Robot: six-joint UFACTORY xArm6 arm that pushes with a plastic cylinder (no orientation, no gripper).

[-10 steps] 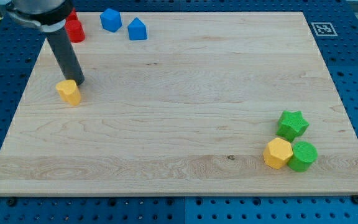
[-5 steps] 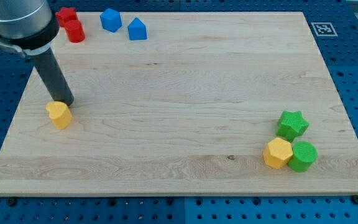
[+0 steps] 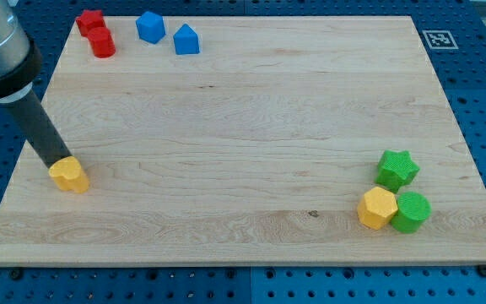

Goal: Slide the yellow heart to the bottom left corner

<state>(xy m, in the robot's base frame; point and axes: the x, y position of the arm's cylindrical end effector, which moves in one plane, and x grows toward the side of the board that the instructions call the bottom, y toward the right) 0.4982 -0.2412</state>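
Pale wood-grain desk (image 3: pixel 243 127); yellow heart (image 3: pixel 68 175), yellow hexagon (image 3: pixel 377 208); two red blocks (image 3: pixel 96 34); two blue blocks (image 3: pixel 168 33); green star (image 3: pixel 396 169), green cylinder (image 3: pixel 412 212).

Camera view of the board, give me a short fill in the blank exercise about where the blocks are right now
My tip touches the ___ heart.
The green star sits near the view's ___ edge.
The two red blocks lie at the view's top ___ corner.
Missing words: yellow; right; left.
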